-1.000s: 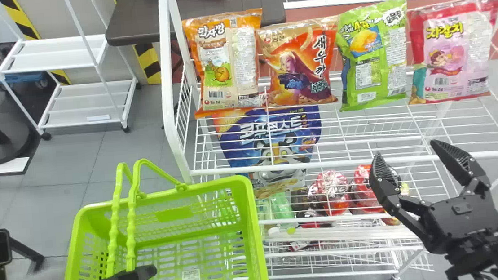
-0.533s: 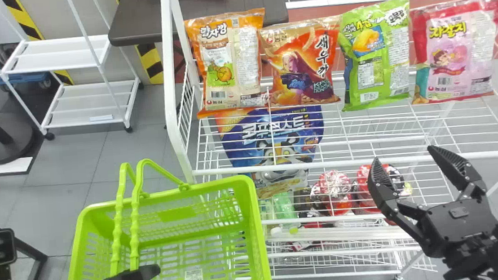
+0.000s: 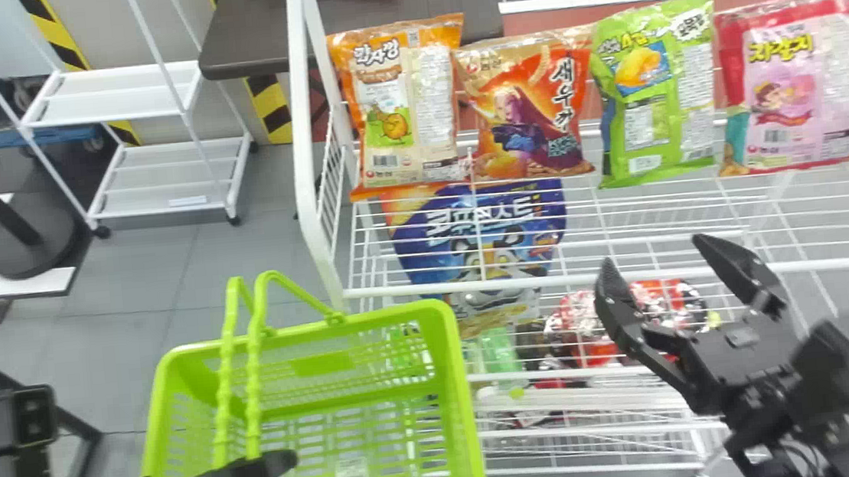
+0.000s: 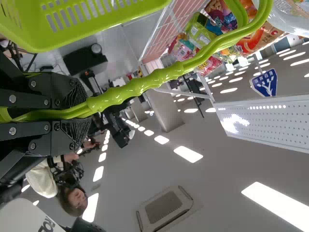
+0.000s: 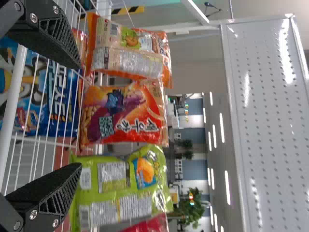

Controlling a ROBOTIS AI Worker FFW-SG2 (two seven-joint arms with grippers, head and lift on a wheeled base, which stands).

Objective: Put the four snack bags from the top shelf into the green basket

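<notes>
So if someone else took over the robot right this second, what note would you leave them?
Left gripper: shut on the handle of the green basket.
Right gripper: open, nothing in it, near the front edge of the top shelf.
Bags: orange-and-cream, red-orange, green and pink, in a row on that shelf.
Done: the basket is held; no bags are in it.
Left: all four bags to move into the basket.
</notes>
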